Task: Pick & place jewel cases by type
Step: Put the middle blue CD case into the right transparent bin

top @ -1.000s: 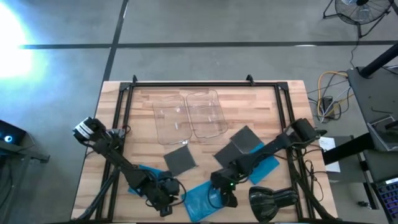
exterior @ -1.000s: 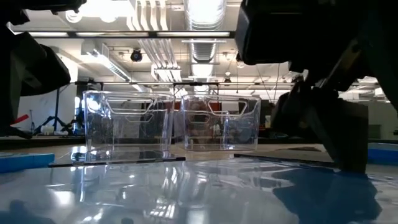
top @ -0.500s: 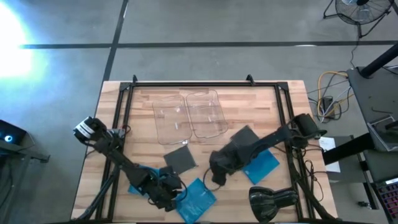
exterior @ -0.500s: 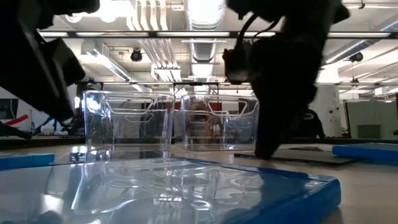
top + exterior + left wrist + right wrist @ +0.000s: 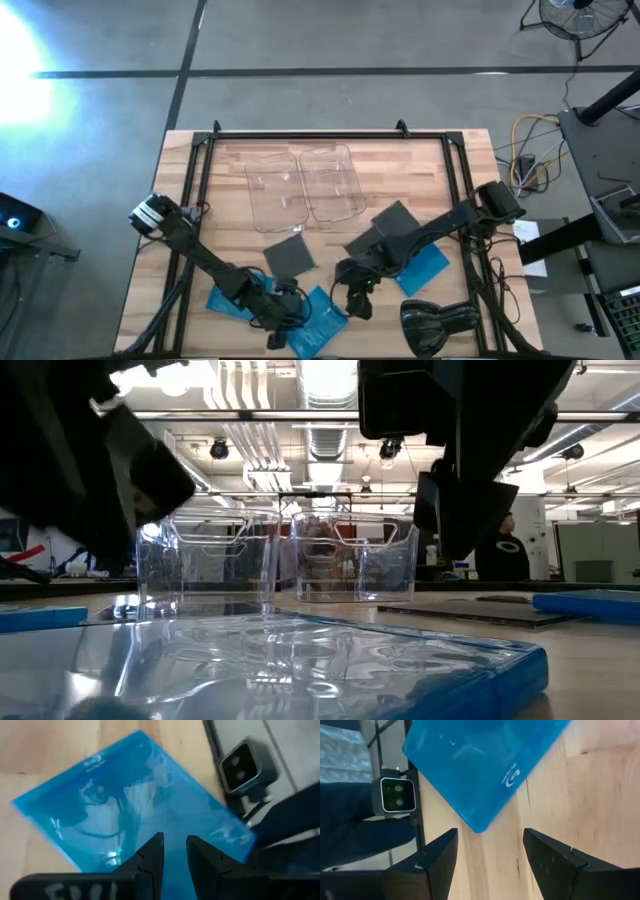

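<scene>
**Both grippers over the front blue case, nothing lifted**

The blue case (image 5: 318, 320) in play lies flat at the table's 6 o'clock edge, one corner toward the front rail. The left gripper (image 5: 283, 312) sits at its 9 o'clock side; its wrist view shows the fingers (image 5: 152, 851) nearly together over the case's face, holding nothing. The right gripper (image 5: 358, 300) hovers at the case's 2 o'clock, fingers spread wide with bare wood between them and the case's corner (image 5: 479, 827) just ahead.

I'd call this the approach to a pick, not yet a grasp. Next, one gripper needs to get an edge of this thin, flat case between its fingers, and the other should keep clear.

A second blue case (image 5: 228, 300) pokes out under the left arm at 8 o'clock, a third (image 5: 422, 266) lies at 4 o'clock. Dark cases lie at centre (image 5: 290, 258) and at 3 o'clock (image 5: 395, 224); whether the latter is one or two stacked, I can't tell. The two trays (image 5: 305, 185) stand at 12 o'clock, apparently holding nothing.
</scene>
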Tool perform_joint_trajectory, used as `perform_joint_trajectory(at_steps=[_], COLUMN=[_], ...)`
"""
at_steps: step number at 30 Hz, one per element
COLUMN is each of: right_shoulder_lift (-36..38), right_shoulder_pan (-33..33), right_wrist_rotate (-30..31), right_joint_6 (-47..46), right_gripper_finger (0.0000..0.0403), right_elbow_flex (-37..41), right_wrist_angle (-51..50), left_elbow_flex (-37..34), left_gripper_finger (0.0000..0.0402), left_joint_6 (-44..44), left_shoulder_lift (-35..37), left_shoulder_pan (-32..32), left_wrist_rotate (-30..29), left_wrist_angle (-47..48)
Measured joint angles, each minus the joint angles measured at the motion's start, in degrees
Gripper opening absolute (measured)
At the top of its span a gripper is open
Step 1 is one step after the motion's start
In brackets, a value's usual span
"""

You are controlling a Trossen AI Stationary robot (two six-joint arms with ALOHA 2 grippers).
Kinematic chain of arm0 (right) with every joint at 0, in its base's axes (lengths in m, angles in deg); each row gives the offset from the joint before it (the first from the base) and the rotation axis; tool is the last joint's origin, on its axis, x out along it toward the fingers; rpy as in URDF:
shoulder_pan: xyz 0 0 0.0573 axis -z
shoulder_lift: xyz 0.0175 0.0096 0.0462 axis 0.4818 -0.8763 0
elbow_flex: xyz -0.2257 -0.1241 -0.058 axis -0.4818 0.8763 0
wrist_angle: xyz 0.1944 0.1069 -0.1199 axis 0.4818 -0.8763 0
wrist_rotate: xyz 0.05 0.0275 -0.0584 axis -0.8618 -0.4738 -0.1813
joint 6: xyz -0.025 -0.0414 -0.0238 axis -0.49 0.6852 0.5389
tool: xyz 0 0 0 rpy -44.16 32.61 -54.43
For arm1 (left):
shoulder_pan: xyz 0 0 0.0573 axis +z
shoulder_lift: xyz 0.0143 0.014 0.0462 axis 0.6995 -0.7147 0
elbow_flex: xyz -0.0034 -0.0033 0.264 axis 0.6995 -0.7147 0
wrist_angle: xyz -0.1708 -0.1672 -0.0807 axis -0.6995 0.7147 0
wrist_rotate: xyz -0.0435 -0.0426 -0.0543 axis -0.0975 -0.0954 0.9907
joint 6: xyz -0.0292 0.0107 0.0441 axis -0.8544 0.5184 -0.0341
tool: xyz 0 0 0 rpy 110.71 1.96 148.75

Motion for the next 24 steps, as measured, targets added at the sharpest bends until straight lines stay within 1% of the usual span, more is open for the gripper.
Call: perform_joint_trajectory(at_steps=[3, 6, 9, 12, 16, 18, 20, 22, 24], right_shoulder_lift=[0.1, 0.1, 0.2, 0.3, 0.4, 0.4, 0.4, 0.4, 0.4], right_shoulder_pan=[0.0, 0.0, 0.0, 0.0, 0.0, 0.0, -0.3, -0.8, -1.0], right_wrist_rotate=[0.0, 0.1, 1.1, 2.5, 2.9, 3.1, 4.6, 7.0, 8.7], right_joint_6=[-0.1, -1.6, -4.7, -8.8, -20.4, -24.9, -27.7, -30.7, -33.8], right_gripper_finger=[0.0221, 0.0221, 0.0221, 0.0221, 0.0221, 0.0221, 0.0221, 0.0221, 0.0221], right_elbow_flex=[0.0, 0.0, 0.0, 0.0, 0.0, 0.0, -0.2, -0.3, -0.3], right_wrist_angle=[-0.1, -1.3, -3.6, -6.3, -10.6, -10.5, -10.3, -9.8, -9.0], left_elbow_flex=[-0.1, 0.2, 0.3, 0.2, 0.2, 0.4, 1.3, 2.8, 4.7], left_gripper_finger=[0.0064, 0.0064, 0.0064, 0.0064, 0.0064, 0.0064, 0.0064, 0.0064, 0.0064], left_joint_6=[2.1, 2.3, -1.4, -8.9, -20.8, -23.4, -22.4, -19.2, -15.0], left_shoulder_lift=[-3.2, -5.3, -6.3, -5.9, -4.4, -3.6, -2.0, 0.4, 2.5], left_shoulder_pan=[1.0, 2.4, 3.8, 5.3, 7.2, 8.2, 8.8, 8.8, 8.3], left_wrist_rotate=[0.5, 0.5, -0.4, -4.8, -14.8, -17.6, -18.1, -19.0, -20.8], left_wrist_angle=[-1.0, -2.3, -2.5, -1.7, 0.3, 0.9, 0.9, 1.2, 5.6])
